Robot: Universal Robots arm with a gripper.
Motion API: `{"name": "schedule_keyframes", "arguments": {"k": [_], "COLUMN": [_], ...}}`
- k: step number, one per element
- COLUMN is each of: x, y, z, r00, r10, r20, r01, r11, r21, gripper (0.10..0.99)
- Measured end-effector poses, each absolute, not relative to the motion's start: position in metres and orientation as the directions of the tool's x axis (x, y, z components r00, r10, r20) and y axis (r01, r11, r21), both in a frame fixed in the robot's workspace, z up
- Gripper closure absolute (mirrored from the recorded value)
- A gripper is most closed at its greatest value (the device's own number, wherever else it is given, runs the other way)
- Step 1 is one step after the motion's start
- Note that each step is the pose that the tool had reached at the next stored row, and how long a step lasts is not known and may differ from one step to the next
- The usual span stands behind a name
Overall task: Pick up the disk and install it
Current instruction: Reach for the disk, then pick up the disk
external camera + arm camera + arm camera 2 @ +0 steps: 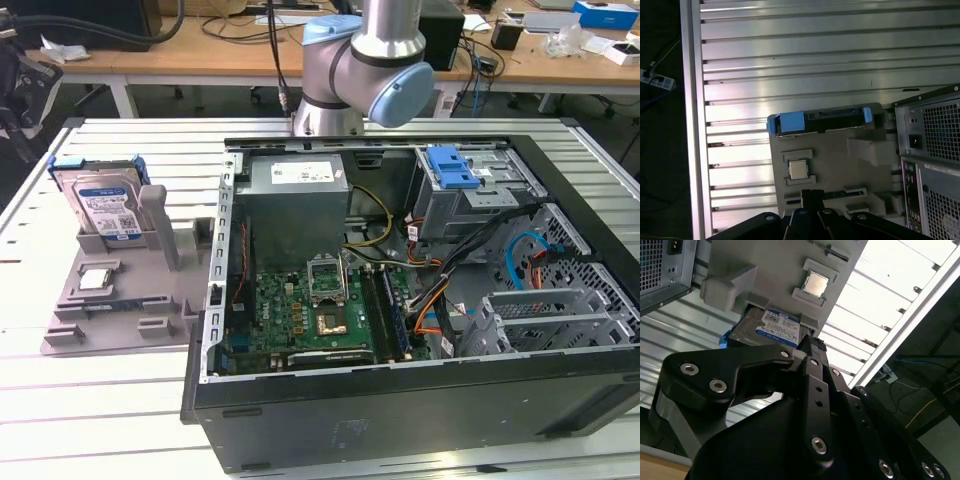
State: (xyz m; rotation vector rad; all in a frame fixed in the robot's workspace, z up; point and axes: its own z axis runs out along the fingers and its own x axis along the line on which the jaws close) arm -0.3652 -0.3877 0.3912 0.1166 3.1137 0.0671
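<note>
1. Ahead of your pincer (812,192), beyond its tips, the disk (822,117) stands on its edge in a slot of the grey holder (840,155), which lies on the counter (790,50).
2. Your pincer looks pressed together and pinches nothing; it is well apart from the disk.
3. Nearer to the pincer than the disk, a small silver chip (798,170) lies flat on the same holder.
4. To one side of the pincer, just beside the holder, you have the computer case (935,150).

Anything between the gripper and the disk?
Nothing visible does. The disk stands propped in the grey holder, top edge bare toward the gripper. The holder's post stands beside it, not over it.
</note>
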Motion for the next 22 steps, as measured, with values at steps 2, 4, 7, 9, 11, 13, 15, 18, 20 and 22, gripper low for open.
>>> {"name": "schedule_keyframes", "arguments": {"k": [2, 4, 7, 9, 11, 13, 15, 18, 20, 22], "x": [-0.369, -0.372, -0.378, -0.378, -0.378, -0.379, -0.379, -0.379, -0.379, -0.379], "y": [-0.380, -0.377, -0.371, -0.371, -0.371, -0.371, -0.371, -0.371, -0.371, -0.371], "z": [0.390, 0.390, 0.389, 0.389, 0.389, 0.389, 0.389, 0.389, 0.389, 0.389], "r00": [-0.997, -0.997, -0.997, -0.997, -0.997, -0.997, -0.997, -0.997, -0.997, -0.997], "r10": [0.075, 0.075, 0.075, 0.075, 0.075, 0.075, 0.075, 0.075, 0.075, 0.075], "r20": [-0.024, -0.024, -0.024, -0.024, -0.024, -0.024, -0.024, -0.024, -0.024, -0.024], "r01": [0.074, 0.074, 0.074, 0.074, 0.074, 0.074, 0.074, 0.074, 0.074, 0.074], "r11": [0.996, 0.996, 0.996, 0.996, 0.996, 0.996, 0.996, 0.996, 0.996, 0.996], "r21": [0.043, 0.042, 0.040, 0.040, 0.040, 0.040, 0.040, 0.040, 0.040, 0.040], "gripper": [0.980, 0.980, 0.980, 0.980, 0.980, 0.980, 0.980, 0.980, 0.980, 0.980]}}
